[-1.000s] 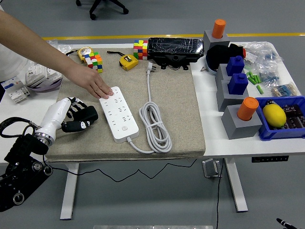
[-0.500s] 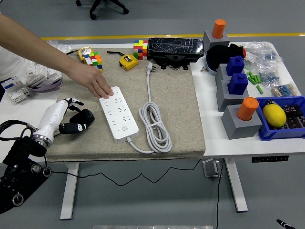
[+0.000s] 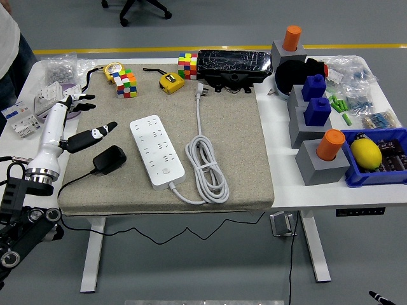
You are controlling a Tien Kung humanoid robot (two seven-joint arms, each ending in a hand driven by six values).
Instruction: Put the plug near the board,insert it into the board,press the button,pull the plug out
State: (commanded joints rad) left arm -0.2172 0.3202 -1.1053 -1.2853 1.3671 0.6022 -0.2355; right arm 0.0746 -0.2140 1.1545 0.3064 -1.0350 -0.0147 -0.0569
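Gone from the power strip (image 3: 158,150): the person's hand that pressed its far end half a second ago; only a bit of clothing (image 3: 9,38) left at the top-left corner. Lifted and drawn back toward the table's left edge, the left hand (image 3: 75,121), white-shelled with black fingers spread wide and holding nothing. Released onto the beige felt-like mat (image 3: 241,146): the black plug (image 3: 109,159), a rounded blocky adapter, lying just left of the strip but apart from it, thin black cord trailing off the near edge. Strip white, glossy, long and rectangular, set diagonally, its thick grey-white cable (image 3: 205,166) looped beside it. Only a fingertip of the right hand in sight.
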